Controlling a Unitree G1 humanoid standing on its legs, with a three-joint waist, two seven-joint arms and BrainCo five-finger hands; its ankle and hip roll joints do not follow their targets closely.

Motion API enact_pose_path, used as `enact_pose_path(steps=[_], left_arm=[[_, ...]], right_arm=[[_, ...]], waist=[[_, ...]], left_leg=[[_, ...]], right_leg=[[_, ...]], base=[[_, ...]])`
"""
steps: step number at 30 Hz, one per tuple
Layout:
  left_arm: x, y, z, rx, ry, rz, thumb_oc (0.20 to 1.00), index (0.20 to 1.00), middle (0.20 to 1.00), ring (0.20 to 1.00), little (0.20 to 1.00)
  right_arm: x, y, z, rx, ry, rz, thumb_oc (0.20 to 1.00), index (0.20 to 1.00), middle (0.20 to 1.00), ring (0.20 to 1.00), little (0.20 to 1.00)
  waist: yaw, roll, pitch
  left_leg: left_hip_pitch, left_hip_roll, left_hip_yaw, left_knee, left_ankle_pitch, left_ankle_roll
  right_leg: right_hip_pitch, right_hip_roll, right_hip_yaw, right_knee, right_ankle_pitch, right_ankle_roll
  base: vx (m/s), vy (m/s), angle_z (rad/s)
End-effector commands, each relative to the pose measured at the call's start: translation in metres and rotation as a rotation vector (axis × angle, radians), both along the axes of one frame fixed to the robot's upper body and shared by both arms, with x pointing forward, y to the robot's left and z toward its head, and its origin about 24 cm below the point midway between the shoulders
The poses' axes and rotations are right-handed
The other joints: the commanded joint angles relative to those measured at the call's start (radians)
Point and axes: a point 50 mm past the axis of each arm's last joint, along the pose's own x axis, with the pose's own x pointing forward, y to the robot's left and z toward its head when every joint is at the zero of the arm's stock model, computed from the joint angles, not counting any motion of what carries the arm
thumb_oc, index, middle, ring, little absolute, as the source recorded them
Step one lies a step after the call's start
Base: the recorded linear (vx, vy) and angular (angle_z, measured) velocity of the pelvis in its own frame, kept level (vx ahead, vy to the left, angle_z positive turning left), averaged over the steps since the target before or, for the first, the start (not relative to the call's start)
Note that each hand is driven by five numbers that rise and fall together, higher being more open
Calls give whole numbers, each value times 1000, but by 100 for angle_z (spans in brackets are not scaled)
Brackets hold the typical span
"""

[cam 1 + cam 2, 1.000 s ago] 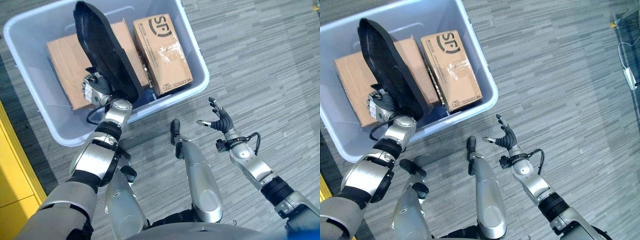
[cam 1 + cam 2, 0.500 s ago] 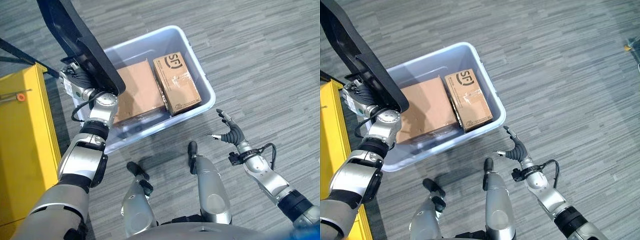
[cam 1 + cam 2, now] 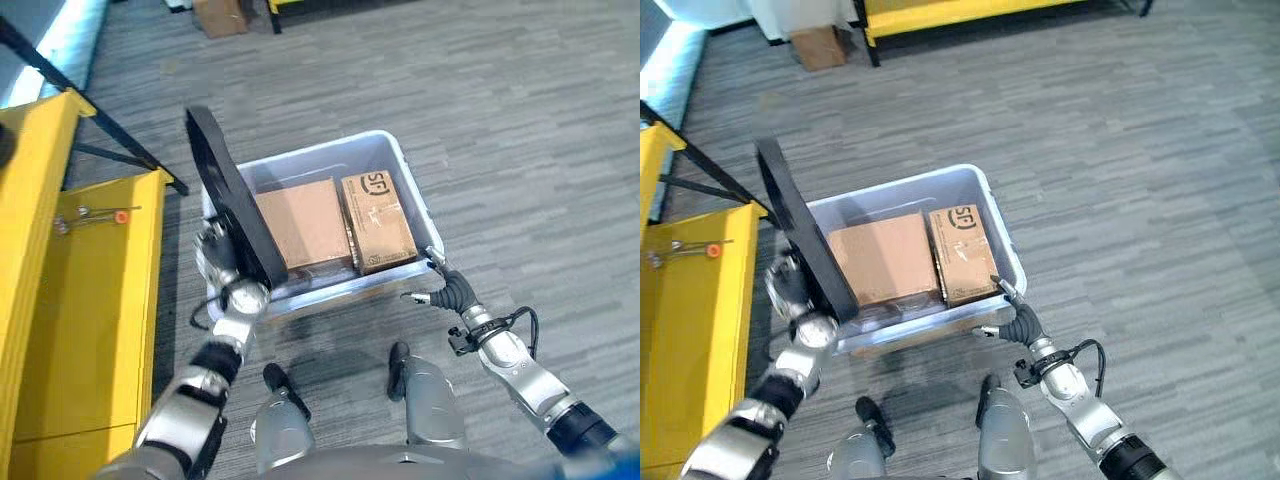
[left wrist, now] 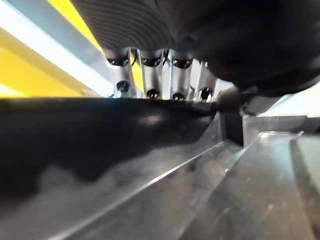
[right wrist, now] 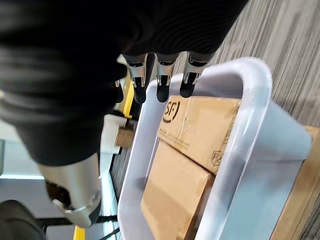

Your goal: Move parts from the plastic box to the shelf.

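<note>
A long black curved part (image 3: 235,205) stands tilted over the left end of the pale plastic box (image 3: 413,190), its lower end by the box's near left wall. My left hand (image 3: 213,262) is shut on the black part (image 4: 75,130), and my fingers (image 4: 150,75) lie over its edge. Two brown cardboard boxes (image 3: 885,257) (image 3: 962,250) lie side by side inside the plastic box. My right hand (image 3: 447,293) is open with straight fingers (image 5: 160,75), just beside the box's near right corner (image 5: 240,125).
A yellow shelf (image 3: 70,310) stands at my left, close to the box, with a small orange item (image 3: 120,215) and a metal piece on its lower board. A black slanted strut (image 3: 130,160) runs by it. Farther off stand another yellow frame (image 3: 940,12) and a small carton (image 3: 818,45).
The camera has lifted, so the box looks farther off and more room shows. My left hand still holds the black part, now higher by the box. My right hand has neared the box's corner.
</note>
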Motion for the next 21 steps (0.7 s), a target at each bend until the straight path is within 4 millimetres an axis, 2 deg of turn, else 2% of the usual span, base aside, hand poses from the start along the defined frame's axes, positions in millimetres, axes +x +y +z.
enact_pose_path(steps=[1, 2, 3, 4, 10, 11, 12, 14, 18, 21], left_arm=[[22, 10, 50, 69, -247, -61, 200, 200, 200, 200, 200], [19, 7, 44, 57, -225, -78, 200, 200, 200, 200, 200], [18, 7, 43, 54, -223, -78, 200, 200, 200, 200, 200], [16, 5, 41, 51, -219, -89, 200, 200, 200, 200, 200], [13, 2, 45, 95, -232, -140, 200, 200, 200, 200, 200], [12, 2, 46, 115, -236, -164, 200, 200, 200, 200, 200], [11, 0, 46, 119, -231, -174, 200, 200, 200, 200, 200], [10, -1, 45, 130, -218, -206, 200, 200, 200, 200, 200], [5, -2, 41, 158, -203, -222, 200, 200, 200, 200, 200], [-2, 5, 38, 177, -196, -199, 200, 200, 200, 200, 200]], right_arm=[[-3, 16, 10, 66, -54, 58, 1000, 1000, 1000, 1000, 1000], [-4, 14, 8, 67, -37, 51, 1000, 1000, 1000, 1000, 1000], [-5, 14, 7, 66, -35, 51, 1000, 1000, 1000, 1000, 1000], [-5, 13, 7, 68, -29, 46, 1000, 1000, 1000, 1000, 1000], [-2, 6, 8, 72, -27, 20, 1000, 1000, 1000, 1000, 1000], [-3, 2, 8, 69, -25, 7, 1000, 1000, 1000, 1000, 1000], [-4, -1, 6, 66, -22, -1, 1000, 1000, 1000, 1000, 1000], [-4, -3, 1, 69, -11, -20, 1000, 1000, 1000, 1000, 1000], [-5, -1, -4, 79, 16, -28, 1000, 1000, 1000, 1000, 1000], [-6, 3, -9, 77, 34, 2, 1000, 1000, 1000, 1000, 1000]], waist=[[-27, -51, 2], [-37, -56, -11], [-38, -56, -13], [-40, -62, -22], [-30, -69, -49], [-31, -61, -68], [-32, -54, -81], [-25, -49, -97], [-12, -44, -112], [13, -42, -122]], left_leg=[[24, 76, 55, 139, -258, -114], [44, 97, 106, 156, -254, -115], [47, 99, 112, 161, -257, -114], [69, 92, 138, 206, -291, -102], [102, 67, 151, 366, -345, -98], [131, 32, 156, 337, -381, -80], [164, -14, 167, 248, -404, -58], [187, -54, 160, 157, -420, -40], [204, -85, 149, 81, -434, -27], [211, -123, 131, 31, -466, -9]], right_leg=[[206, 75, -123, -232, 35, 41], [223, 70, -146, -244, 42, 43], [225, 69, -148, -245, 42, 43], [228, 66, -157, -248, 44, 42], [248, 83, -159, -279, 50, 30], [246, 78, -171, -281, 57, 36], [245, 60, -191, -282, 77, 54], [252, 36, -198, -294, 111, 77], [260, 8, -201, -305, 141, 107], [273, -21, -211, -326, 174, 140]], base=[[33, -40, 68], [-3, -21, 60], [-44, -19, 75], [-73, 16, 60], [-91, 90, 39], [-155, 376, 59], [-164, 476, 58], [-117, 372, 78], [-100, 282, 50], [-148, 311, 39]])
